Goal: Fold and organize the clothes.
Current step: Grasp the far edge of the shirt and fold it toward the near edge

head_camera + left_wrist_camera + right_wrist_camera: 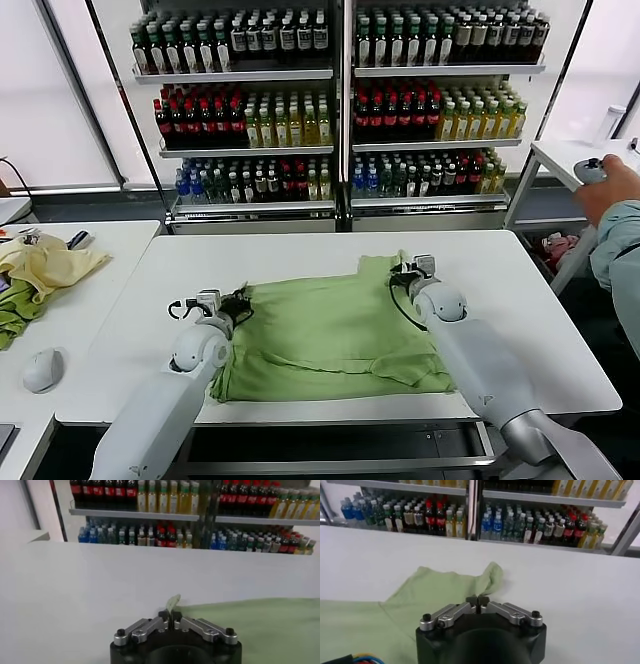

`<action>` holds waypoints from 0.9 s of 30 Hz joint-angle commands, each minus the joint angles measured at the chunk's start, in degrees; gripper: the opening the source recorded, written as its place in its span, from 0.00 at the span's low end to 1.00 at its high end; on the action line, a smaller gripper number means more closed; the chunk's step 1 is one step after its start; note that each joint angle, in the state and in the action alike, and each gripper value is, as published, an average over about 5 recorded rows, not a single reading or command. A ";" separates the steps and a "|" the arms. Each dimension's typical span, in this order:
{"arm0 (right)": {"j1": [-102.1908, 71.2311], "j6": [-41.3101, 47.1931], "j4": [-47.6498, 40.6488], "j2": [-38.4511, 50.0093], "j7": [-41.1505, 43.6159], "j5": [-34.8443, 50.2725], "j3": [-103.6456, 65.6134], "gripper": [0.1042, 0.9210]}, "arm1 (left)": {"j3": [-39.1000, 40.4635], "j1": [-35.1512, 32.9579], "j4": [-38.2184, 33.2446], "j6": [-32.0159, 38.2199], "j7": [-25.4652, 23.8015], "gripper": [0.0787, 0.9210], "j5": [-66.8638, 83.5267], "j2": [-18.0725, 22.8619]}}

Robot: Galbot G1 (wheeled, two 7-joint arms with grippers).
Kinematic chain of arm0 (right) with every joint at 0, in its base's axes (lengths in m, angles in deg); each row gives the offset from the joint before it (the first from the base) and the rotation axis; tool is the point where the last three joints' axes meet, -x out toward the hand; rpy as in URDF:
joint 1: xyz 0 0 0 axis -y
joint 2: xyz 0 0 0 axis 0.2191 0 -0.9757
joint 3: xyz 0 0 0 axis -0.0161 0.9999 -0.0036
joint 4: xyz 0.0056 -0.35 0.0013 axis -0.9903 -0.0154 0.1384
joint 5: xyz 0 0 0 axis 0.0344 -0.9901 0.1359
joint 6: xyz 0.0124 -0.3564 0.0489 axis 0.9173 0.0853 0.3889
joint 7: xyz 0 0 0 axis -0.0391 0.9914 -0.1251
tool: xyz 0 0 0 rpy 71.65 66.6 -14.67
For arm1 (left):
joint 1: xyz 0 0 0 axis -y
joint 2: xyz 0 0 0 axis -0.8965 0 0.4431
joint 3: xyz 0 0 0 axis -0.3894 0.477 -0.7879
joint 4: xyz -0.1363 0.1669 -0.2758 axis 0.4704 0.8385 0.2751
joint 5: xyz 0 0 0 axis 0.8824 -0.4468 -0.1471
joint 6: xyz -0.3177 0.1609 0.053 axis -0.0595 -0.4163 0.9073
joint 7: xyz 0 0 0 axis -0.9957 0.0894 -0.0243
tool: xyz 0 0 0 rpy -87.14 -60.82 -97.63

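surface: white table [520, 330] | on it: light green polo shirt [330, 330], spread flat

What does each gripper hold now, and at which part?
The left gripper is shut on the light green shirt, pinching its left edge. The right gripper is shut at the shirt's right side; cloth between its fingers cannot be seen.

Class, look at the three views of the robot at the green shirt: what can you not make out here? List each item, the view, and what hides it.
- Shirt front, head view: collar, buttons and logo not visible; folded cloth hides them.
- Cloth under the right gripper, right wrist view: the gripper body covers it.
- Left gripper, left wrist view: only a scrap of cloth shows between its shut fingers.
- Bottle labels, head view: too small to read.
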 commanded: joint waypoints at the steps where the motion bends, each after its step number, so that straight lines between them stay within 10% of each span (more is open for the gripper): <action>1: -4.74 -1.03 14.33 3.72 -0.22 0.65 -2.33 0.01 | -1.77 -5.60 -11.07 3.60 -1.02 0.02 1.51 -2.44; 27: -34.83 1.52 43.64 9.37 -1.36 0.27 -18.40 0.01 | -8.40 -20.52 -25.89 0.87 -2.36 0.02 3.14 -8.70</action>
